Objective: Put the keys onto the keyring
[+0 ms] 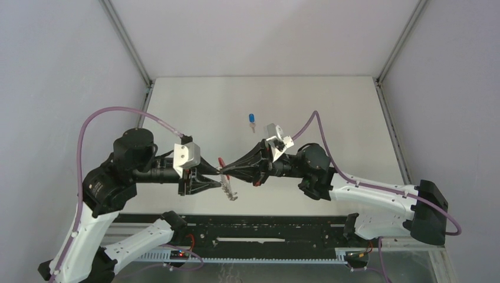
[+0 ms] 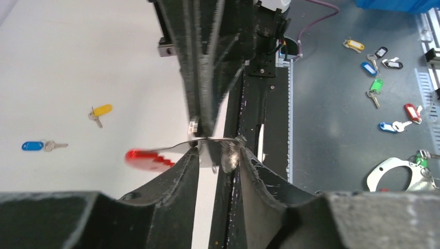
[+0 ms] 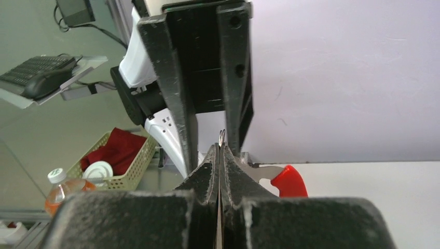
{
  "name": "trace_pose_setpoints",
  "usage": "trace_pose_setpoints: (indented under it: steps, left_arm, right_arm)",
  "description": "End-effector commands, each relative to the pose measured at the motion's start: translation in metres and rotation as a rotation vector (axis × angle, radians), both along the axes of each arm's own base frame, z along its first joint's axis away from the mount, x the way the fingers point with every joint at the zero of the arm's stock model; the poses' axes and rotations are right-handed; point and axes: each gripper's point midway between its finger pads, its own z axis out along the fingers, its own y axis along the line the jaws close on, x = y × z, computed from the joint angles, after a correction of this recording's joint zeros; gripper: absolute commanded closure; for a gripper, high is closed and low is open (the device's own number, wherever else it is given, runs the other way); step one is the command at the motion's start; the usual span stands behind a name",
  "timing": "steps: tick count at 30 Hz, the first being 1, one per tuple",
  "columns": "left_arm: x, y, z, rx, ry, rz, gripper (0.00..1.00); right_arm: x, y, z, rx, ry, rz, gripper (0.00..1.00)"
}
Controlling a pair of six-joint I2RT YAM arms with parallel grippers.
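1. Where the arms met above the white tabletop (image 1: 194, 106), left hand (image 1: 220, 182) and right hand (image 1: 224, 173) flanked the keyring (image 1: 230, 191); the blue key (image 1: 252, 118) lay farther back.
2. Left wrist: scuffed black fingers (image 2: 188, 165) stood narrowly apart around the keyring's grey metal; the yellow key (image 2: 100, 110) lay well away.
3. Right wrist: its fingers (image 3: 209, 167) pressed together, pinching thin wire beside the glossy red tag (image 3: 289, 181).

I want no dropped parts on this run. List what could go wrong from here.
1. The right tool pinches only a thin wire of the keyring, while the left tool has its jaws apart around it. The ring may slip and fall, and the blurred red tag suggests it is swinging.
2. The blue key and yellow key lie on the table. Fetching one likely means one tool lets go.
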Motion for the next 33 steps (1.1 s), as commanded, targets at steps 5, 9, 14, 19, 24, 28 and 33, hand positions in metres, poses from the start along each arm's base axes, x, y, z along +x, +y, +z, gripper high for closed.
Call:
trace_pose_setpoints:
  steps: [5, 9, 14, 19, 24, 28, 33]
  left_arm:
    - [0.014, 0.009, 0.009, -0.011, -0.038, 0.122, 0.57]
    - [0.010, 0.007, 0.010, -0.016, -0.028, 0.099, 0.49]
    - [0.000, 0.001, 0.015, -0.043, 0.013, 0.041, 0.45]
    - [-0.002, -0.003, 0.014, -0.048, 0.040, 0.015, 0.51]
    - [0.001, -0.006, 0.020, -0.064, 0.035, 0.019, 0.55]
    - [0.000, -0.008, 0.023, -0.067, 0.048, 0.010, 0.55]
    - [-0.006, -0.007, 0.026, -0.074, 0.041, -0.017, 0.59]
  right_arm:
    - [-0.013, -0.020, 0.020, 0.070, -0.036, 0.036, 1.00]
    - [-0.015, -0.021, 0.021, 0.077, -0.029, 0.053, 1.00]
    - [-0.014, -0.020, 0.025, 0.101, -0.028, 0.051, 1.00]
    - [-0.015, -0.017, 0.024, 0.111, -0.022, 0.071, 1.00]
    - [-0.016, -0.016, 0.023, 0.113, -0.019, 0.086, 1.00]
    - [-0.016, -0.016, 0.023, 0.111, -0.013, 0.089, 1.00]
    - [-0.014, -0.016, 0.024, 0.116, -0.015, 0.076, 1.00]
